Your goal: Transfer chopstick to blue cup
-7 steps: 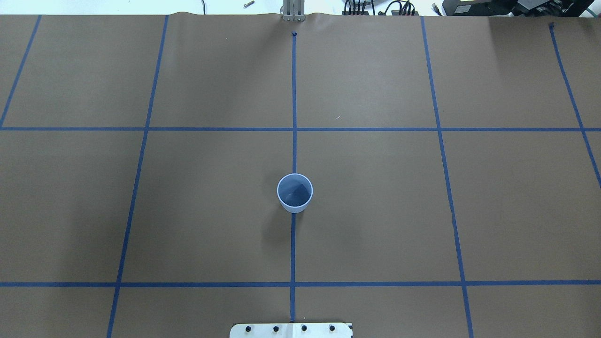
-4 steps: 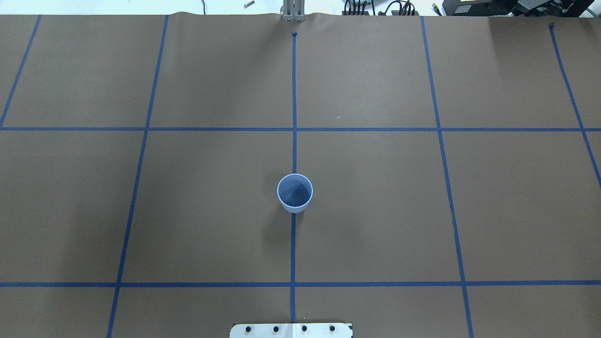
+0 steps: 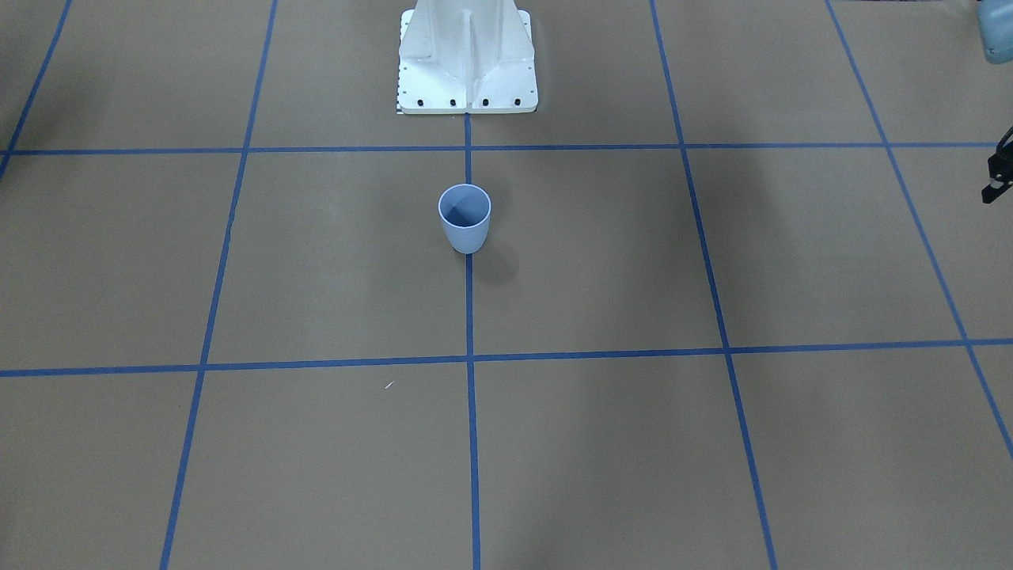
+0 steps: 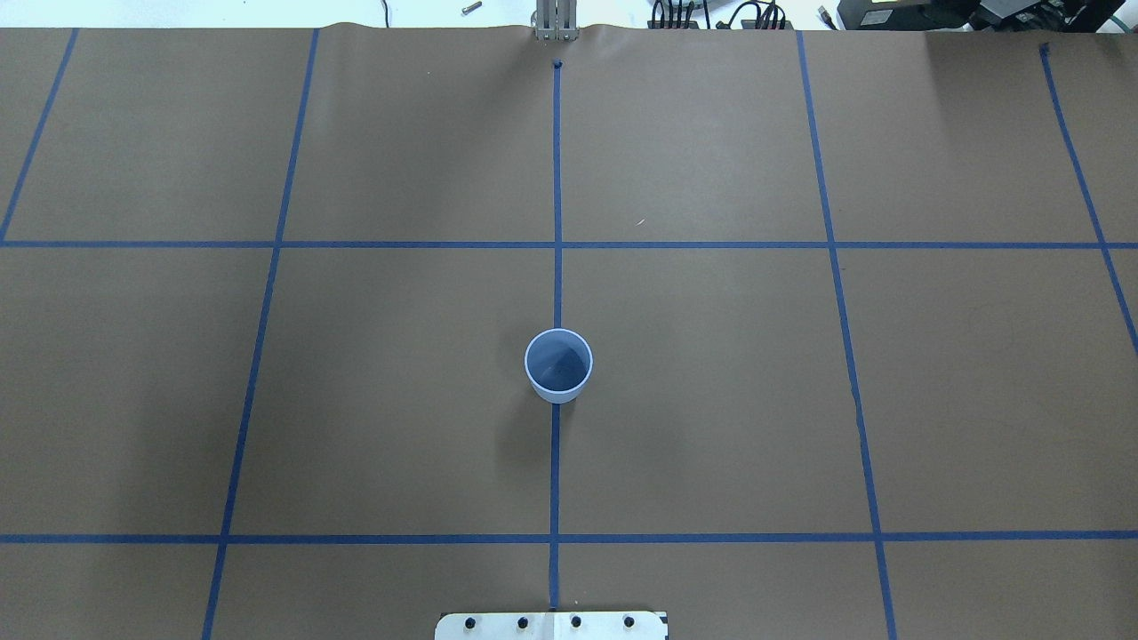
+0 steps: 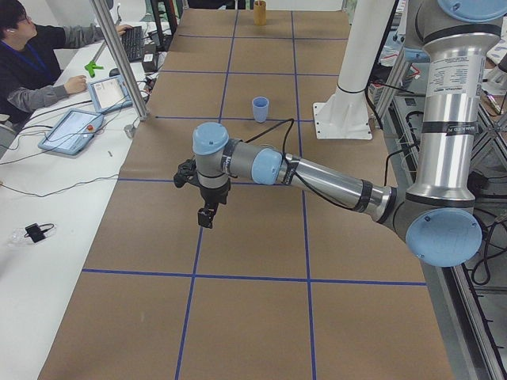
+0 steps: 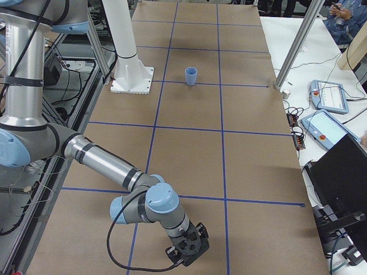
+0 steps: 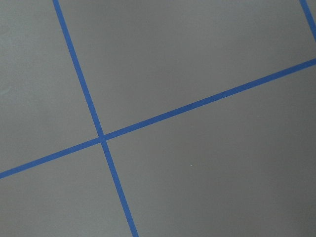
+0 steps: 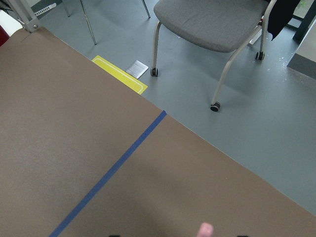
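The blue cup stands upright and empty on the centre tape line, a short way in front of the robot's base, also visible as the cup. Of the chopstick, only a rounded pale-pink end pokes up at the bottom edge of the right wrist view. My right gripper is still mostly open but closing, low over the table's right end, far from the cup. My left gripper hangs over the table's left part, points down, and is open.
Blue tape divides the brown table paper into squares. The white robot pedestal stands behind the cup. A person sits at a side desk with tablets. An office chair stands beyond the table's right end.
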Robot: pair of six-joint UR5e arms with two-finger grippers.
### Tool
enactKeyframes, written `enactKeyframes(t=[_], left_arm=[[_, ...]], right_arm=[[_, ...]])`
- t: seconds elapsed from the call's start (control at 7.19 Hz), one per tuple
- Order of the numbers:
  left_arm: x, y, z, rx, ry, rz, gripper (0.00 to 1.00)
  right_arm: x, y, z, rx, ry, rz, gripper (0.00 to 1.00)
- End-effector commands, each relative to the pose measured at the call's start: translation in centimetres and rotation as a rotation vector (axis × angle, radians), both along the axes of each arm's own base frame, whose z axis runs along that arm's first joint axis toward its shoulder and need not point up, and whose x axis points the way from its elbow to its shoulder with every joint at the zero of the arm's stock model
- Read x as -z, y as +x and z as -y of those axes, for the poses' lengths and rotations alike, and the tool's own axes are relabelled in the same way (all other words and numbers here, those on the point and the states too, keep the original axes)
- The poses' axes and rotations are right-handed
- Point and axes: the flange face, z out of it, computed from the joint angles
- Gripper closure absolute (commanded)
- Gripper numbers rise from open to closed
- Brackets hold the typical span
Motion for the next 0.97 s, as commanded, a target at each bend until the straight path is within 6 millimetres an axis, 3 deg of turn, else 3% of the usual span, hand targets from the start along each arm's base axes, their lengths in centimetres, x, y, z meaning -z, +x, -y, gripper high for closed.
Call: enactKeyframes(t=[0.0, 0.14, 0.28, 0.84], left_arm=[[0.1, 0.0, 0.0, 0.0, 0.001, 0.0, 0.01], [0.1, 0.0, 0.0, 0.0, 0.003, -0.001, 0.01], [0.0, 0.0, 0.0, 0.0, 0.001, 0.0, 0.01], [0.0, 0.0, 0.0, 0.0, 0.001, -0.002, 0.01]], right_arm=[[-0.5, -0.1, -0.2, 0.0, -0.008, 0.002, 0.48], [-0.5, -0.1, -0.3, 0.001, -0.009, 0.003, 0.7], [-0.5, -0.1, -0.3, -0.001, -0.009, 0.003, 1.0], [1.1, 0.0, 0.0, 0.013, 0.077, 0.006, 1.0]])
